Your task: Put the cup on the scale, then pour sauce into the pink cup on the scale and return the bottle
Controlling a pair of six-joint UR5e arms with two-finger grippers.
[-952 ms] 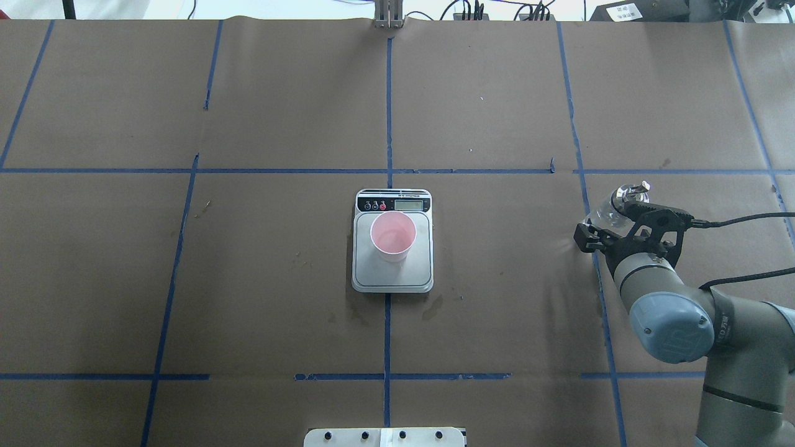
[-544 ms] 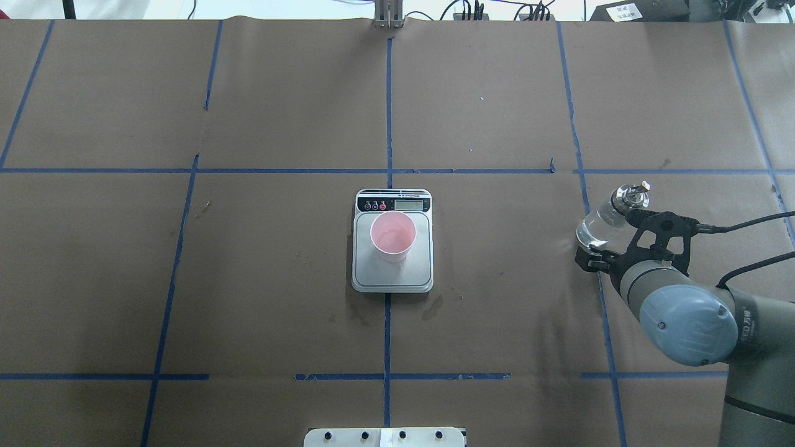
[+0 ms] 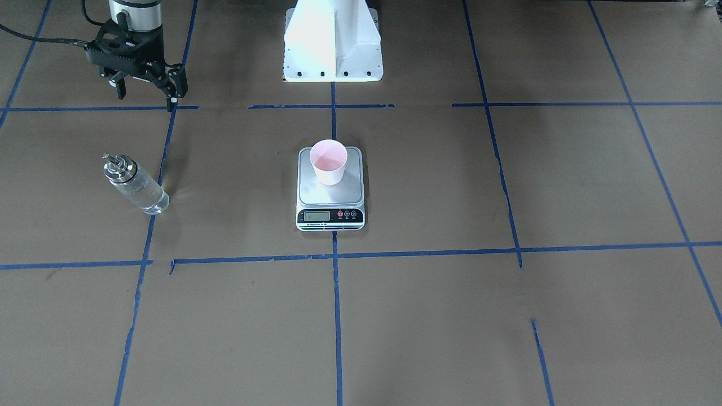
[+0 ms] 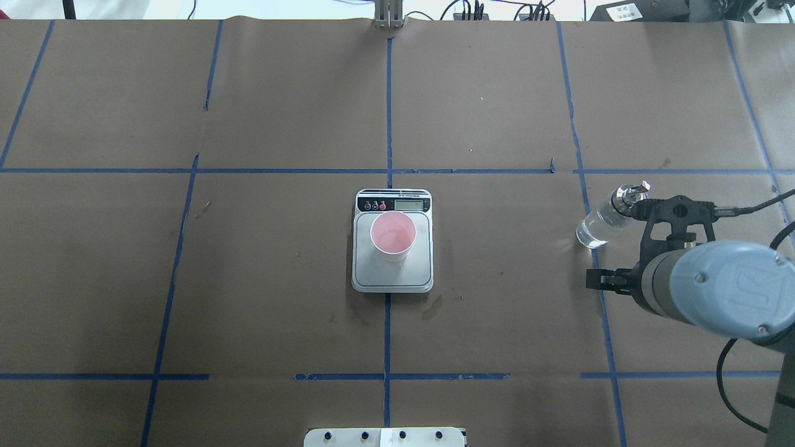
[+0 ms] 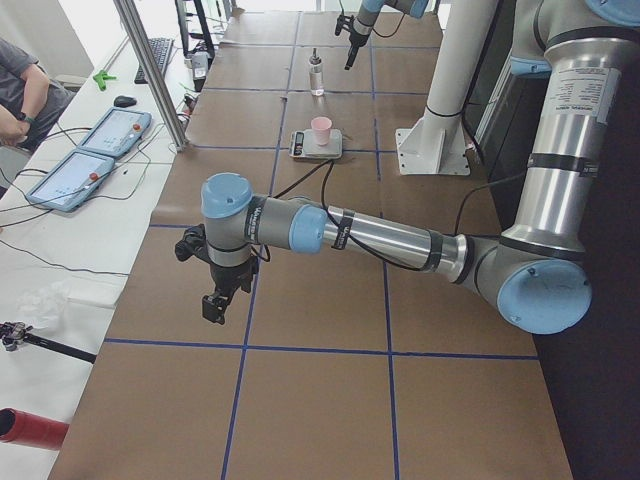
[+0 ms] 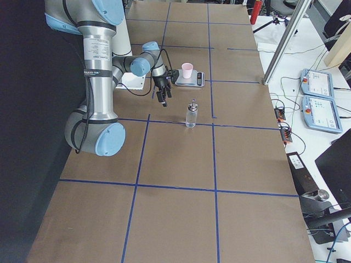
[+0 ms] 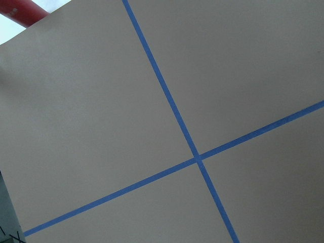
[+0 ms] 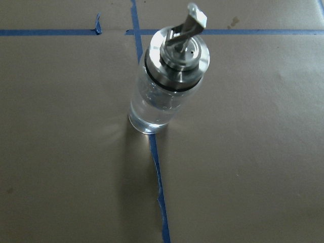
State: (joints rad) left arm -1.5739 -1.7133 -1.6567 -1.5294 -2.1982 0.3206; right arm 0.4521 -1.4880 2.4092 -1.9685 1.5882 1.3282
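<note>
Starting in the upper left of the front-facing view, the right gripper (image 3: 144, 93) is hanging above the brown paper (image 3: 507, 316), jaws spread wide and gripping nothing. Below it, at the left of the frame and well apart from it, the bottle (image 3: 136, 186) is standing upright on its own. It is clear cylindrical glass with a shiny silver cap and a small spout on top, and its base is touching a blue tape line (image 3: 148, 237). Moving to the centre, the scale (image 3: 331, 197) is lying flat with its black panel facing the bottom of the frame. The cup (image 3: 328, 162) is sitting upright on the steel platform, whitish outside, pink inside and narrower than the platform.

Now the other cameras. The right wrist view is giving the close look at the bottle (image 8: 167, 91): the contents are looking clear, the spout is pointing to the upper right, and the tape is running under the base. The overhead view is showing the cup (image 4: 393, 236) from above, inside the platform's edges, with the bottle (image 4: 604, 218) far to its right. The exterior left view is the one catching the left gripper (image 5: 217, 300), pointing down over the paper at the left of that frame; whether its jaws are apart I cannot tell. The left wrist view is showing paper and crossing tape.
</note>
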